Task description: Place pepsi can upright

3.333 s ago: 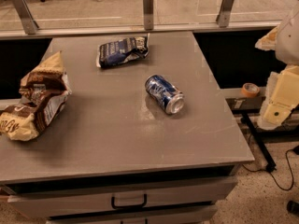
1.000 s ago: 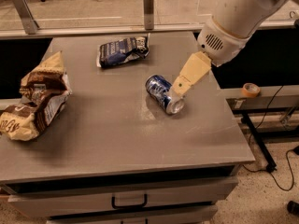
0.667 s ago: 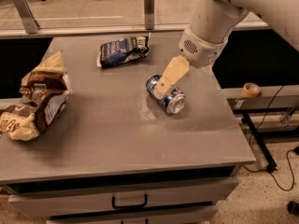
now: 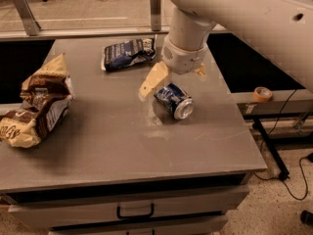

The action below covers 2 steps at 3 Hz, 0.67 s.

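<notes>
The pepsi can [image 4: 174, 101] is blue with white markings and lies on its side on the grey table [image 4: 117, 146], its silver end facing front right. My gripper [image 4: 171, 84] hangs from the white arm directly over the can's far end. It is open, with one cream finger [image 4: 152, 81] to the can's left and the other [image 4: 200, 71] behind it to the right. The fingers are close to the can, and I cannot tell whether they touch it.
A dark blue crinkled snack bag [image 4: 128, 53] lies at the back of the table, just left of the arm. A brown and cream chip bag [image 4: 36, 102] lies at the left edge. A tape roll [image 4: 262, 93] sits on a ledge to the right. A drawer handle [image 4: 135, 212] is below the front edge.
My arm has swung in from the right and moved left and down over the can. The fingers now straddle the can's far end. The can has not moved.
</notes>
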### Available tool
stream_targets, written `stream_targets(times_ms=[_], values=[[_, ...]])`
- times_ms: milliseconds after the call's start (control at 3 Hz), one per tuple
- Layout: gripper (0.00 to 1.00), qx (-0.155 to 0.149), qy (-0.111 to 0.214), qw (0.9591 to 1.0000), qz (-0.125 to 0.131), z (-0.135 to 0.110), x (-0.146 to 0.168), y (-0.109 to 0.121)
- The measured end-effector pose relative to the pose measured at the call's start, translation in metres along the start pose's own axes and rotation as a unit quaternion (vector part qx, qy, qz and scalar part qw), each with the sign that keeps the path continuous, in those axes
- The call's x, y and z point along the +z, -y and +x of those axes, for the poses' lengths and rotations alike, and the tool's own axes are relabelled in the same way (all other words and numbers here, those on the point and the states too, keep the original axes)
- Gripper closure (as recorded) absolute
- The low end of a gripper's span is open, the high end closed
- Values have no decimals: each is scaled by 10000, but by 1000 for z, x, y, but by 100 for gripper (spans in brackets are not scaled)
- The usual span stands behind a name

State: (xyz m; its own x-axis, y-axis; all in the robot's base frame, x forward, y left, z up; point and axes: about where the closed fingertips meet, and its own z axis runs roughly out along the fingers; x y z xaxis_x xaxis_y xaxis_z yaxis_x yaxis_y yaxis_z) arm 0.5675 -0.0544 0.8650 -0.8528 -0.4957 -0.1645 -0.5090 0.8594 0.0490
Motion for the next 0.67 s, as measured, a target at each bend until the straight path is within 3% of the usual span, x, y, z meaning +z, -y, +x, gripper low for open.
stream_targets(times_ms=[333,667], values=[[18,167,73,9998,29,-2,18,-6],[41,76,86,9999,63,-4,28,-11]])
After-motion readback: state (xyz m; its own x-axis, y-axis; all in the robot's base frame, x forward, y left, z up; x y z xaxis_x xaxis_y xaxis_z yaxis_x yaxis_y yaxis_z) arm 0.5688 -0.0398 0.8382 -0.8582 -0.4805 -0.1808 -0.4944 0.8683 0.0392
